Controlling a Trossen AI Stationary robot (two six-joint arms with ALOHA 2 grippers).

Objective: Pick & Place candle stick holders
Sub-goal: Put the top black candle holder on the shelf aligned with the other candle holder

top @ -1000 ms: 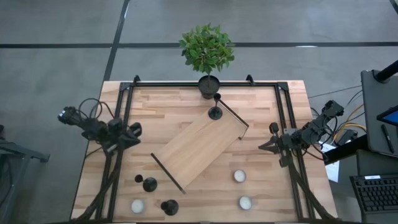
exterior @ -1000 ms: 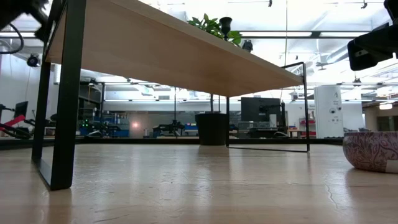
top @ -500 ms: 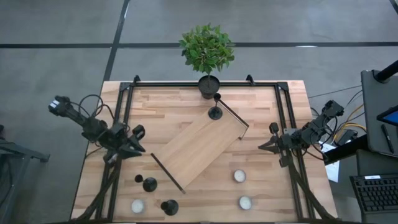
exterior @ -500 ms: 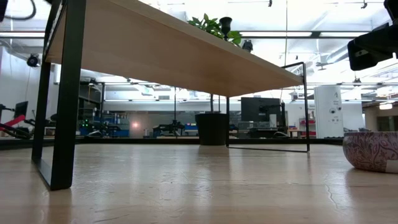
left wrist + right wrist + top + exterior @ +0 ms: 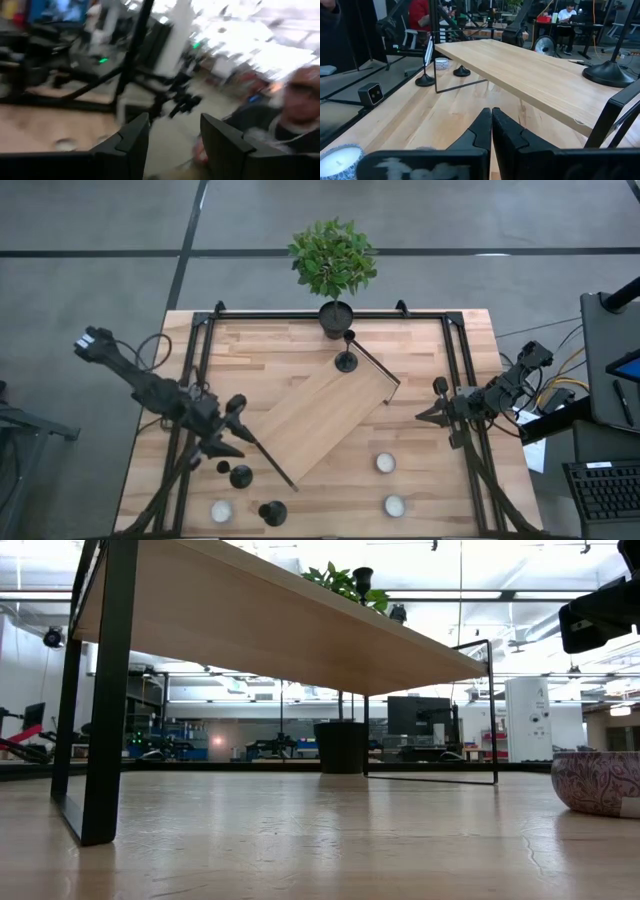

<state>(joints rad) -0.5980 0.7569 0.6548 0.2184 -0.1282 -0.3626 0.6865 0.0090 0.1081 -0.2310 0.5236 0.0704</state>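
Black candle stick holders in three spots on the pale wood table. One holder upright on the raised wooden shelf, at the shelf's far end just in front of the potted plant. Two more holders near the front left corner, beside a white candle. Left gripper over the left half of the table, close to the nearer of those two holders, fingers partly open, nothing between them. Right gripper parked at the right edge, fingers pressed together, empty. Two white candles at front right.
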